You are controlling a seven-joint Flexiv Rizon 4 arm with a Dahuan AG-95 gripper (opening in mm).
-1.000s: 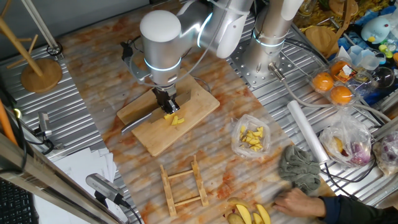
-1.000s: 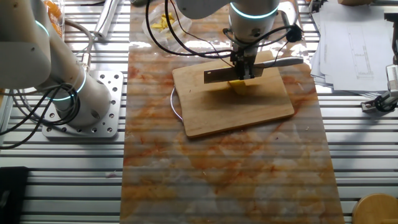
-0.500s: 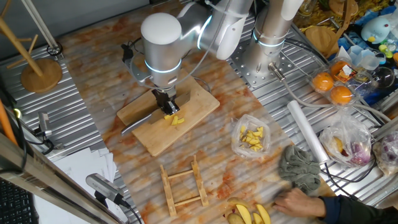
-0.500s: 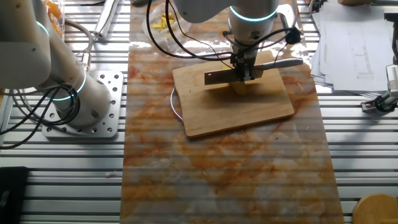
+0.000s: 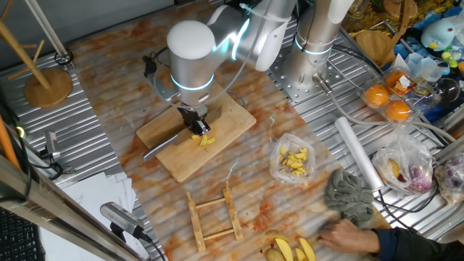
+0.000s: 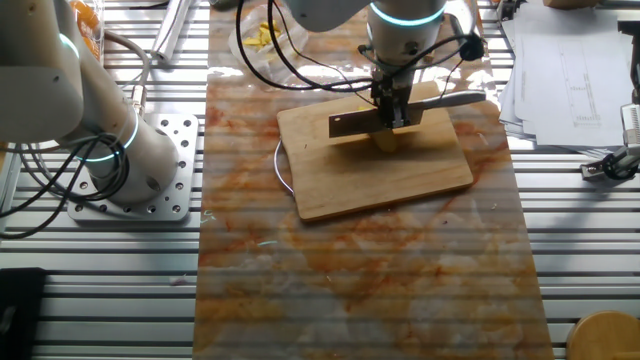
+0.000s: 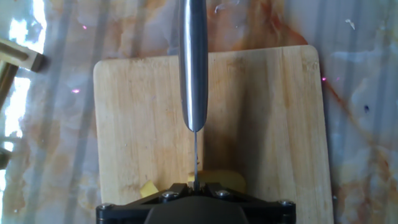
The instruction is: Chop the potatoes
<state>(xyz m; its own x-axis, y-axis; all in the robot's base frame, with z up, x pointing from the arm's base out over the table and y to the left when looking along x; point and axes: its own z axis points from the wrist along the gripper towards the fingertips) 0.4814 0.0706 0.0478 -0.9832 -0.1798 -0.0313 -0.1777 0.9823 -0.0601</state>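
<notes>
My gripper [image 5: 196, 127] is shut on a steel knife [image 5: 161, 146] and holds it blade-down over the wooden cutting board [image 5: 190, 165]. Short yellow potato pieces [image 5: 206, 140] lie on the board right under and beside the blade. In the other fixed view the gripper [image 6: 395, 118] hides most of the potato [image 6: 388, 141], and the knife [image 6: 352, 123] lies across the board [image 6: 380, 185]. In the hand view the knife [image 7: 194, 62] runs straight away from my gripper [image 7: 194, 185], with potato pieces [image 7: 225, 179] at the fingers on the board [image 7: 137, 112].
A clear plastic tub of yellow chunks [image 5: 293, 160], a small wooden rack [image 5: 214, 214], a grey cloth [image 5: 350, 196], a person's hand [image 5: 349, 235] and yellow wedges [image 5: 299, 250] lie in front right. A second arm's base [image 6: 125, 160] stands beside the mat. Papers [image 6: 570, 60] lie nearby.
The arm and the knife have shifted slightly over the board. The potato pieces lie in nearly the same spot.
</notes>
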